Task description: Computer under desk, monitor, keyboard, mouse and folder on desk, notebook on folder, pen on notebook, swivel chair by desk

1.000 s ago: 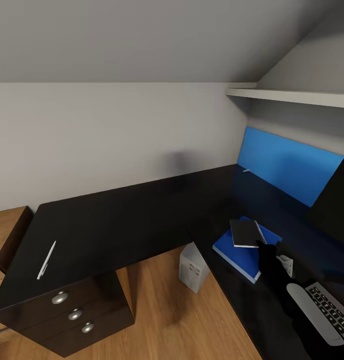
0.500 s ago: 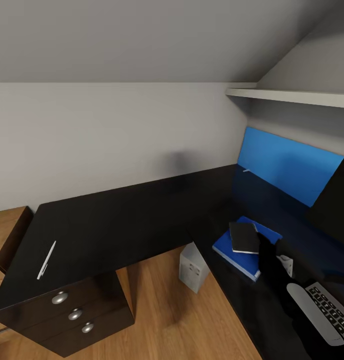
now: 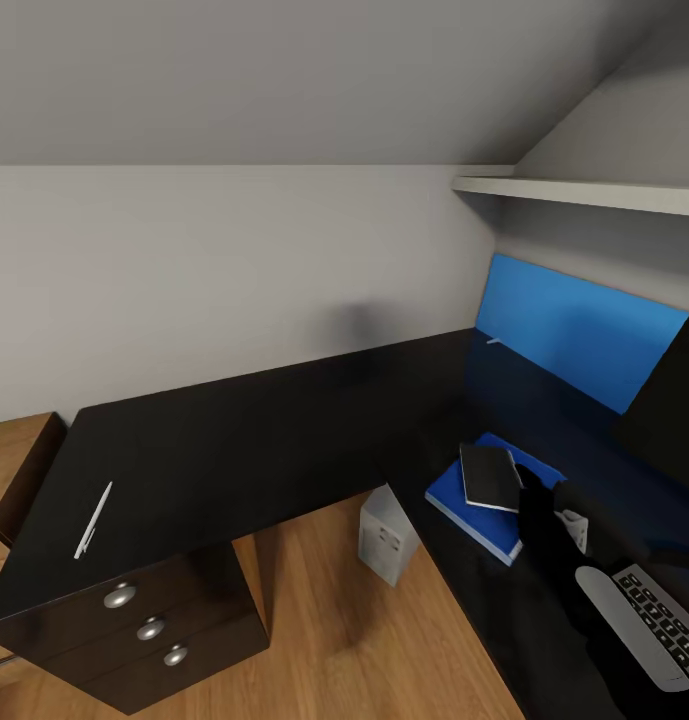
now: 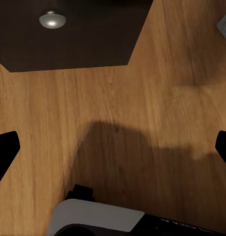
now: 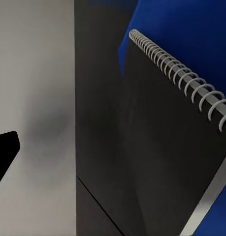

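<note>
The dark notebook (image 3: 488, 476) lies flat on the blue folder (image 3: 450, 496) on the black desk (image 3: 234, 450). My right gripper (image 3: 532, 492) hovers at the notebook's near edge and is open. In the right wrist view the notebook's spiral binding (image 5: 181, 73) is very close, with one fingertip (image 5: 4, 150) wide to the side. The white pen (image 3: 92, 520) rests on the desk's left wing. The white computer (image 3: 386, 535) stands on the floor under the desk. The keyboard (image 3: 652, 622) and monitor (image 3: 674, 400) are at the right. My left gripper (image 4: 113, 147) hangs open over the wooden floor.
Black drawers with silver knobs (image 3: 149, 630) sit under the desk's left end; one knob (image 4: 52, 19) is in the left wrist view. A blue wall panel (image 3: 574, 330) and a white shelf (image 3: 584, 190) stand behind the desk. A wooden cabinet (image 3: 14, 460) is at far left.
The notebook has sunk from a raised, tilted pose to lie flat on the folder, shifting slightly toward me. The right arm has barely moved.
</note>
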`<state>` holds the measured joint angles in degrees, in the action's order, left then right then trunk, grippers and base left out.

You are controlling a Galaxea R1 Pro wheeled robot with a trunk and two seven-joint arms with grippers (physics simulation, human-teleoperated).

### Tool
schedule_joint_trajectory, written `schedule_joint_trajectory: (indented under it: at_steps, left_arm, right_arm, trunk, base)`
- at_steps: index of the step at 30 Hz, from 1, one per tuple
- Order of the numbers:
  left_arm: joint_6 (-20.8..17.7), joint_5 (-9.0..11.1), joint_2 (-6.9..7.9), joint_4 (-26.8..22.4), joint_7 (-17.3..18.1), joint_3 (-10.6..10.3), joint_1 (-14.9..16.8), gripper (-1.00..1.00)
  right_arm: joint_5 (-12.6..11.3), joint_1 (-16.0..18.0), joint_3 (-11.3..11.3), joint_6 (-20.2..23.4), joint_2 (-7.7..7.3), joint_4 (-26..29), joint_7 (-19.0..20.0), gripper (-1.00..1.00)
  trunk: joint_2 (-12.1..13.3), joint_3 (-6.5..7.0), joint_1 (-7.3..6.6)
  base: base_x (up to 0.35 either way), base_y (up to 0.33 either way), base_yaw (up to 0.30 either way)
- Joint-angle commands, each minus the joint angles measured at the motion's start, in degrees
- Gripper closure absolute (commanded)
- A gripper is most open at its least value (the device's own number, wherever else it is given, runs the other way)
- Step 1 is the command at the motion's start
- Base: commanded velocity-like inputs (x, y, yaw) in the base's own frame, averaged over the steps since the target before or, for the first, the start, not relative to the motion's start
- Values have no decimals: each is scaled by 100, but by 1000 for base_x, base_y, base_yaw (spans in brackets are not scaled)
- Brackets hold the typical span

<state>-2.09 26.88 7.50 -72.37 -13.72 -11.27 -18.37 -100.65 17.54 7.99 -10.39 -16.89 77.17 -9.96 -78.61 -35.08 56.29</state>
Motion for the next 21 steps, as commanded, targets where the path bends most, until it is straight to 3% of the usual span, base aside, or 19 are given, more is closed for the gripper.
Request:
schedule_joint_trajectory:
  at_steps: [1,13,21]
  left_arm:
    - [-20,37,6,-14,-43,-16,0,-100]
    - [-20,36,6,-14,-43,-16,0,-100]
    - [-20,37,6,-14,-43,-16,0,-100]
  right_arm:
    - [-51,4,18,-51,-7,8,-14,-100]
    - [-51,4,18,-51,-8,17,-10,-100]
    - [-51,4,18,-51,-8,17,-6,-100]
  trunk:
    - [-3,-4,0]
    - [-3,-4,0]
    - [-3,-4,0]
  base:
    - [0,0,0]
    - [-129,-63,0]
    - [-26,-17,0]
